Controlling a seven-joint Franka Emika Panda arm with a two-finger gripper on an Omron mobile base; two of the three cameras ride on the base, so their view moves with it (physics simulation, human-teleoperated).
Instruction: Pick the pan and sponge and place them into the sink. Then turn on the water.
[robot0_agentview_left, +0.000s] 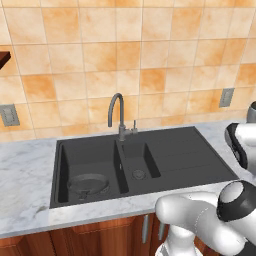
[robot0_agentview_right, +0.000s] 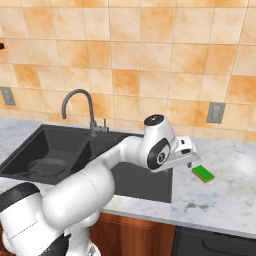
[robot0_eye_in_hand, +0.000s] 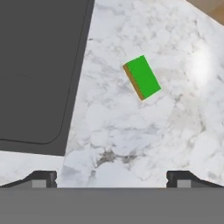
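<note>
While the pan (robot0_agentview_left: 88, 184) lies flat at the bottom of the large left basin of the sink (robot0_agentview_left: 190, 150), the left base view shows the grey gooseneck faucet (robot0_agentview_left: 118, 114) standing at the back rim of that sink, between the two basins, with no stream at its spout. The small middle basin holds only its round metal drain (robot0_agentview_left: 138, 174), and the ribbed drainboard on the sink's right side is bare. The marble counter (robot0_agentview_left: 25, 172) runs around the sink, under an orange tiled wall (robot0_agentview_left: 150, 45).

In the right base view, the white arm reaches out over the sink's right end, and the gripper (robot0_agentview_right: 190, 161) hangs just past that edge, above the counter. The sponge (robot0_agentview_right: 203, 173) lies on the marble to the right of the sink, green side up, just beside and below the gripper. The pan sits in the sink's far left basin.

In the hand view, the two dark fingertips stand wide apart with nothing between them. The sponge lies clear of the sink's corner, at a slant to its edge, its yellow layer showing along the side nearer the sink.
</note>
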